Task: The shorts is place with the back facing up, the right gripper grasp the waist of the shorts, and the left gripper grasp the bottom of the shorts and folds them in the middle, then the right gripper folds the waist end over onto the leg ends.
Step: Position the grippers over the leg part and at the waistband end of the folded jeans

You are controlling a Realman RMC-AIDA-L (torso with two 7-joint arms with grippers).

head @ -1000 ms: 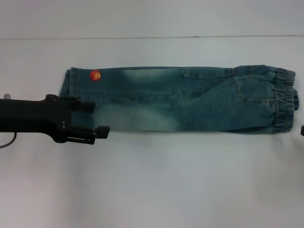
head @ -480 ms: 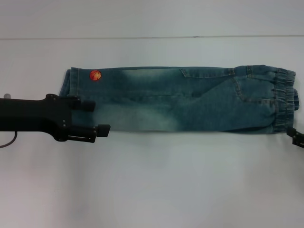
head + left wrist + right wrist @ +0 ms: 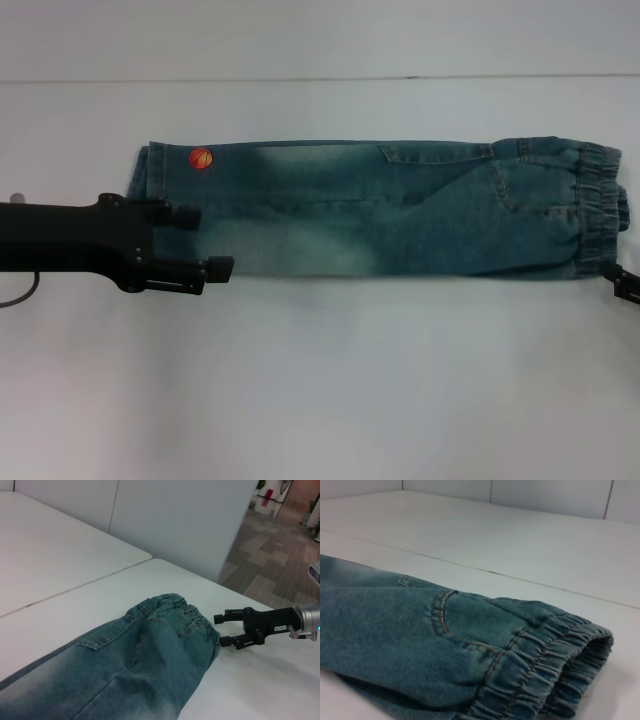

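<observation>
Blue denim shorts (image 3: 400, 210) lie folded lengthwise on the white table (image 3: 320, 380), leg ends to the left and elastic waist (image 3: 598, 210) to the right. An orange patch (image 3: 201, 158) marks the leg end. My left gripper (image 3: 205, 242) hovers open at the leg ends, one finger over the denim, the other at the near edge. The right gripper (image 3: 622, 283) barely shows at the right border, just beside the waist's near corner. The left wrist view shows the right gripper (image 3: 221, 630) open, close to the waist (image 3: 175, 602). The right wrist view shows only the shorts (image 3: 420, 635).
A seam (image 3: 320, 78) between two tabletops runs across behind the shorts. Bare white table lies in front of and behind the shorts. In the left wrist view, white wall panels (image 3: 175, 520) stand past the far table edge.
The right gripper has come into view at the right edge and closed in on the waist's near corner. My left gripper shifted slightly toward the shorts, still open.
</observation>
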